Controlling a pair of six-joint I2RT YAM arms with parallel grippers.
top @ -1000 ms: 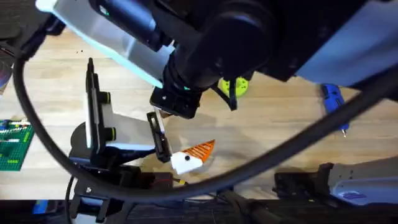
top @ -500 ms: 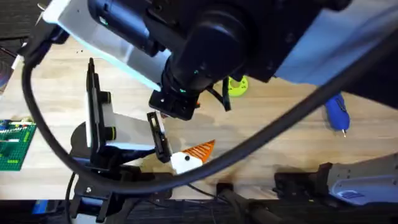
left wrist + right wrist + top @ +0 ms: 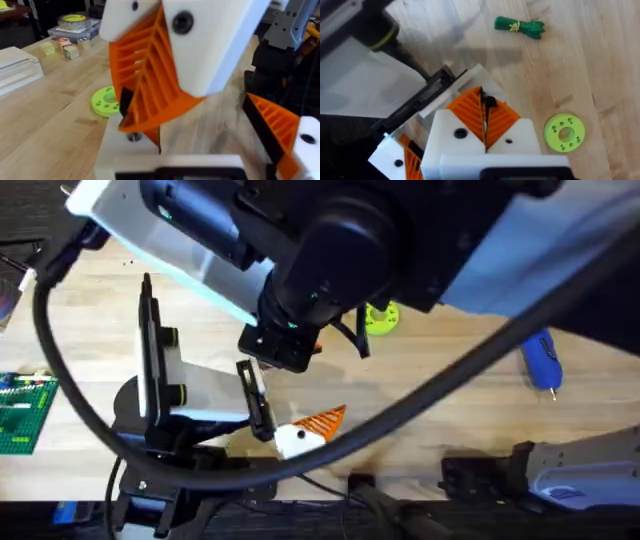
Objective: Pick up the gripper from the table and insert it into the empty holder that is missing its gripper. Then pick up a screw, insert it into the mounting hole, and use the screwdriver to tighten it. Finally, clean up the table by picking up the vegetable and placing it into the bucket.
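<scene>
Orange-padded right pincer (image 3: 485, 131) is clenching a small dark screw (image 3: 489, 102) and hovering just above the white holder (image 3: 119, 152) of the released left pincer (image 3: 200, 155), by the surface's near edge.

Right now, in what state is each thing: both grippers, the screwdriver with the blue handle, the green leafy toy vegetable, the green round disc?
right gripper: shut on thin dark piece.
left gripper: open.
blue-handled screwdriver: lying on the wooden table, untouched.
dark-green leafy toy vegetable: lying on the table, free.
green round plastic disc: flat on the table.
</scene>
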